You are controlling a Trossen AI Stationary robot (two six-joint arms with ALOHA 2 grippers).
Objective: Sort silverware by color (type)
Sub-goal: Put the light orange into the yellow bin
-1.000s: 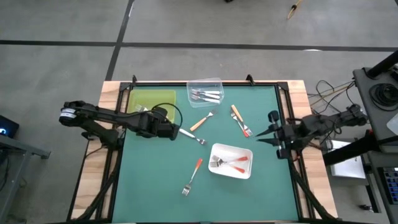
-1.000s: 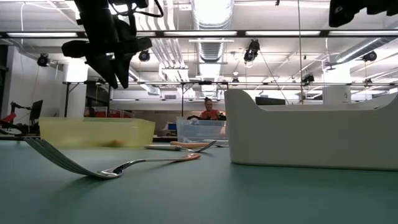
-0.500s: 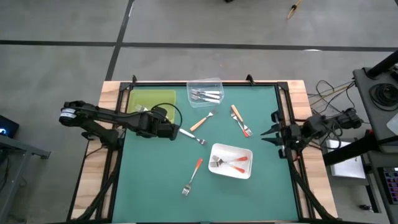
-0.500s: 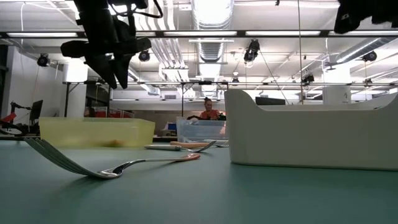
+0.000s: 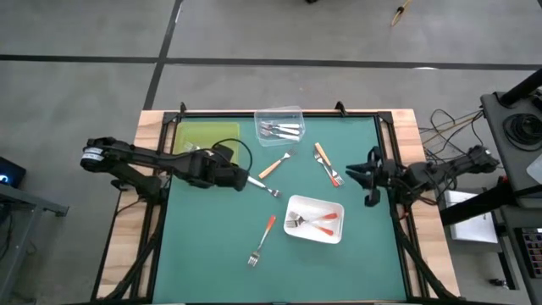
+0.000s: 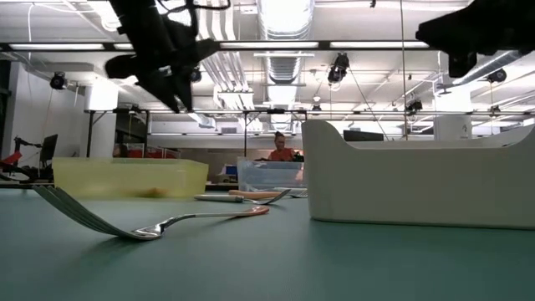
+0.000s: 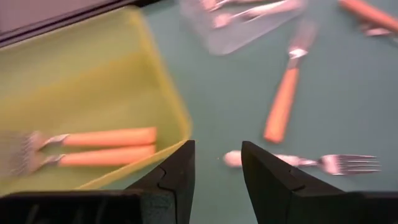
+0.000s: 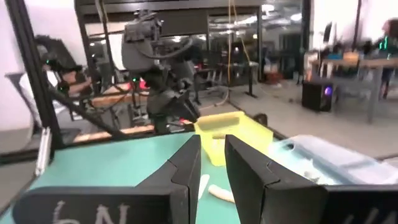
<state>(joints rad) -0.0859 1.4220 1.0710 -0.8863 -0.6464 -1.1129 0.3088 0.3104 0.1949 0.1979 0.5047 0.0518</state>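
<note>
Green tabletop (image 5: 212,246), forks scattered among 3 trays.
White-handled fork (image 5: 263,187) lies near the left gripper (image 5: 246,180), whose fingers (image 7: 177,174) stand slightly apart, empty, beside the yellow tray (image 5: 206,135) holding 2 tan forks (image 7: 93,144); right gripper (image 5: 353,172) hovers empty, slightly parted, near 2 more forks (image 5: 329,168).

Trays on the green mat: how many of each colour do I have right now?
Yellow-green plastic tray: 1
Clear plastic tray: 1
White rectangular tray: 1
Total: 3
</note>
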